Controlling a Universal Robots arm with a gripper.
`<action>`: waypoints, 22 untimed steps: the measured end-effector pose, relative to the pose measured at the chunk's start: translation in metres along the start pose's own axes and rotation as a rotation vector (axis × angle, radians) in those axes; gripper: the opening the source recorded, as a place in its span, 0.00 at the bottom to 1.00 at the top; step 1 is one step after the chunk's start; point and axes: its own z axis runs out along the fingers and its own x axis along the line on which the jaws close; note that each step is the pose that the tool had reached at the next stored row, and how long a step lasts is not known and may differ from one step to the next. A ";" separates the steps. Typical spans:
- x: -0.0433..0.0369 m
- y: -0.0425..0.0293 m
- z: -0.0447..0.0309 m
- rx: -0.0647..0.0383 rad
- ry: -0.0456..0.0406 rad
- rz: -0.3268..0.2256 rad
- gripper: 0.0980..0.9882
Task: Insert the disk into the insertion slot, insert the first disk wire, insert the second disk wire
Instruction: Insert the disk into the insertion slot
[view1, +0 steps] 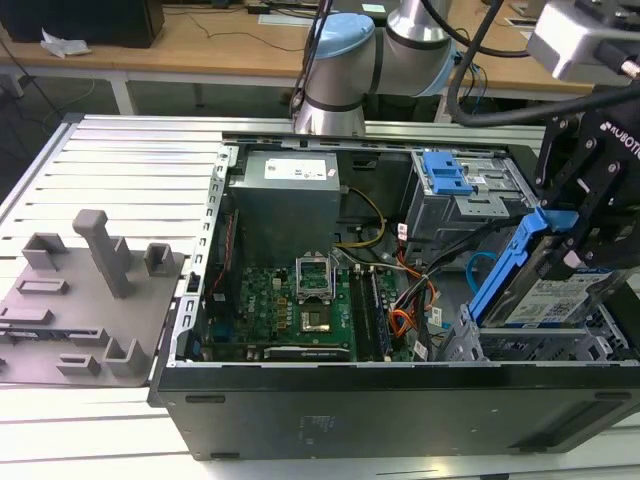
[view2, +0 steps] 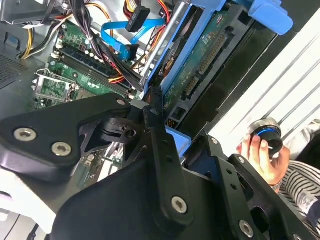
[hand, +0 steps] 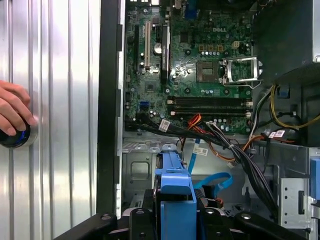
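Jaws of the gripper (view1: 572, 245) clamped on the disk (view1: 545, 297), which hangs tilted over the insertion slot (view1: 465, 345) at the exterior view's right, not seated; at that angle it may jam on the slot's edge or pinch the second disk wire (view1: 474, 268) just beside it.

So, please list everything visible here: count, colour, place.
case: one, black, open, on the slatted table
motherboard: one, green, inside the case
insertion slot: one, silver, case corner at the exterior view's right
disk: one, silver in blue frame, tilted over the insertion slot
first disk wire: one bundle, orange and black, beside the motherboard
second disk wire: one, blue, looped inside the case
tall cage: one, grey with blue latch, beside the insertion slot
fixture plate: one, grey, exterior view's left
knob: one, dark, on the slatted table
hand: one, on the knob
end effector: one, black, shut on the disk
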 end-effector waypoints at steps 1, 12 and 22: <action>0.0000 -0.0001 0.0026 0.000 -0.0002 0.000 0.30; 0.0000 -0.0002 0.0055 0.000 0.0000 0.000 0.38; 0.0000 -0.0003 0.0059 0.000 0.0000 0.000 0.01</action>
